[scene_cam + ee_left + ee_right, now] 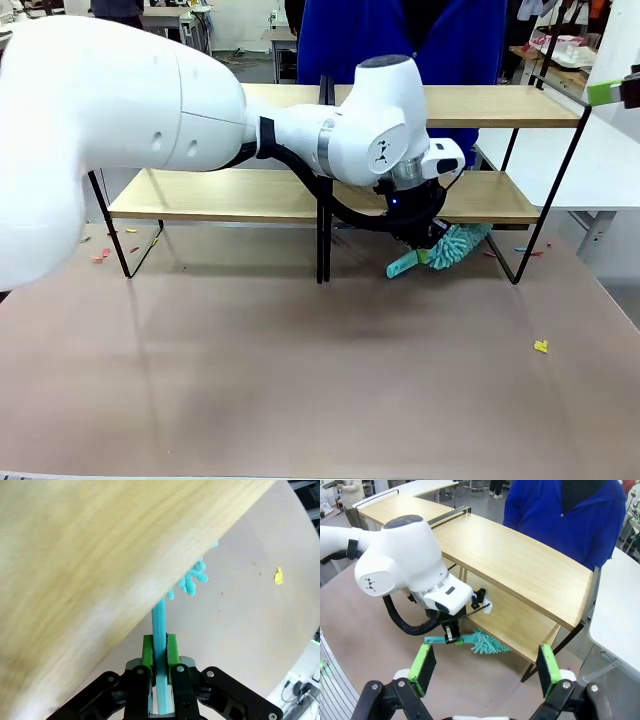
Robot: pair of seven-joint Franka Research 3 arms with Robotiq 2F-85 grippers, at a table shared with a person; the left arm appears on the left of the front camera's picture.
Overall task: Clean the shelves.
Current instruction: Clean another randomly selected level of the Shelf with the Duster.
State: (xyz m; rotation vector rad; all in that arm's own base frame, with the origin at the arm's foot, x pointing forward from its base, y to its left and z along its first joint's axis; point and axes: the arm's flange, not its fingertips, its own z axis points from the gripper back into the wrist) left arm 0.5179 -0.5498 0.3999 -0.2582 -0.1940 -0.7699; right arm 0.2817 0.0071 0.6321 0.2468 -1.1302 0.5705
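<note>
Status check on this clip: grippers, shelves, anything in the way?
Left gripper shut on duster, fluffy head under lower board of the shelves. Right gripper open, held back, empty. Scraps on table; nothing blocking.

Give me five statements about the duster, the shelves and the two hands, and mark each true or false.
1. The left hand is shut on the duster's handle. True.
2. The duster's fluffy head lies on the top board of the shelves. False: it sits under the lower board, by the tabletop.
3. The right hand is open and holds nothing. True.
4. The duster is red. False: it is turquoise.
5. A yellow scrap lies on the table. True.
</note>
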